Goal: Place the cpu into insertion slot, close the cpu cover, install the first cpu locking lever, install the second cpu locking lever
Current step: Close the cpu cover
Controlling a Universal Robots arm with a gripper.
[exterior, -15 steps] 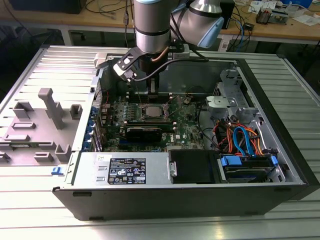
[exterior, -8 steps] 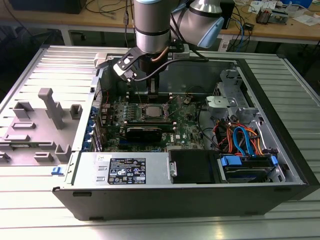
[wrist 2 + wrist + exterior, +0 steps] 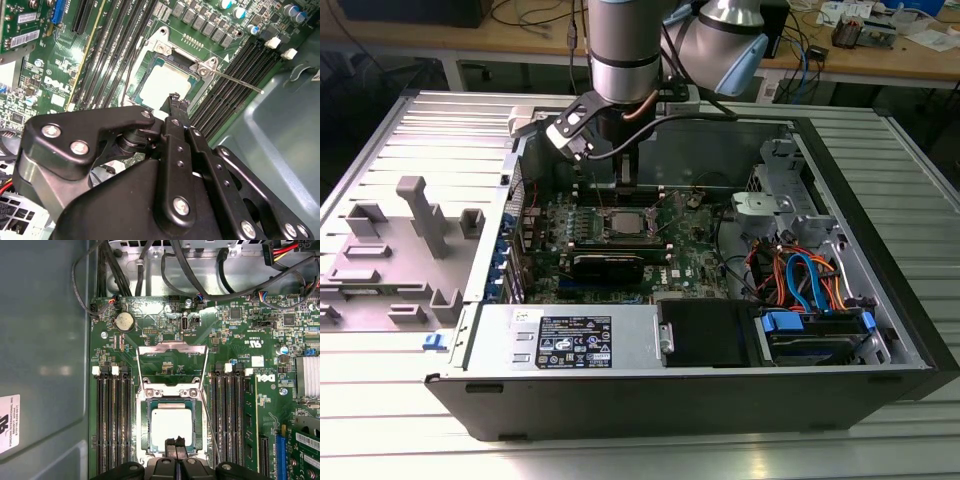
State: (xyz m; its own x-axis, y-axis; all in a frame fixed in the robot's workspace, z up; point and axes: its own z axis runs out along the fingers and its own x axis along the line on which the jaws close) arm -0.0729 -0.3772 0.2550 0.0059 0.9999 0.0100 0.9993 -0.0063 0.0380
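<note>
The cpu [image 3: 171,426] is seen seated in the insertion slot [image 3: 144,430], directly beneath the tips of the gripper [image 3: 176,444], which are held over the chip's nearer edge. The gripper is clenched, with nothing gripped between its fingers. Whether the tips touch the chip's top cannot be told. The cpu cover [image 3: 172,346] is swung open and laid back over the green board [image 3: 235,340] just beyond the slot, on the far side of the chip from the gripper. In the second wrist view a thin locking lever [image 3: 235,80] is shown jutting out past the slot, apparently unlatched. In the exterior view the gripper [image 3: 625,182] is found inside the open computer case [image 3: 620,400], which is set on the desk [image 3: 380,430].
</note>
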